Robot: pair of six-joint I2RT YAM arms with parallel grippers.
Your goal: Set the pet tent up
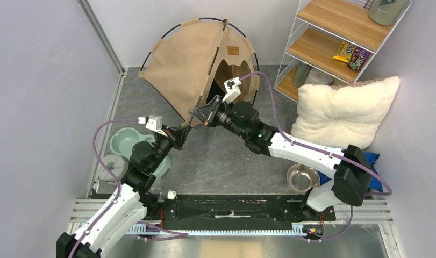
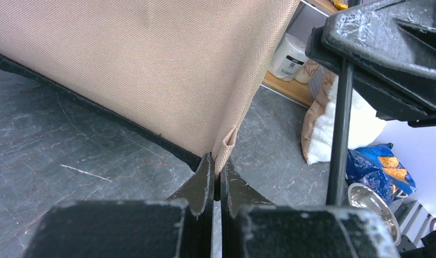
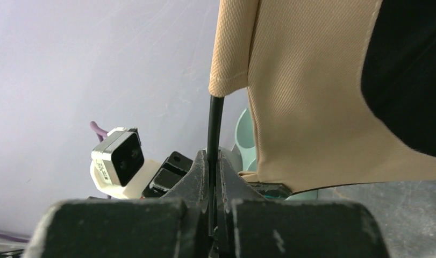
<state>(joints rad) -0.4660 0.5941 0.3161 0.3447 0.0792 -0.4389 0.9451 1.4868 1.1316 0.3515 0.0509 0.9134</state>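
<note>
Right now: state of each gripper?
Left gripper: shut, apparently pinching the tent at its corner.
Right gripper: shut on the pole, just below the fabric sleeve.

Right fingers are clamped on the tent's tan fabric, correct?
No. The right wrist view shows the right fingers clamped on the tent's thin black pole, just below the fabric sleeve, not on the fabric itself.
</note>
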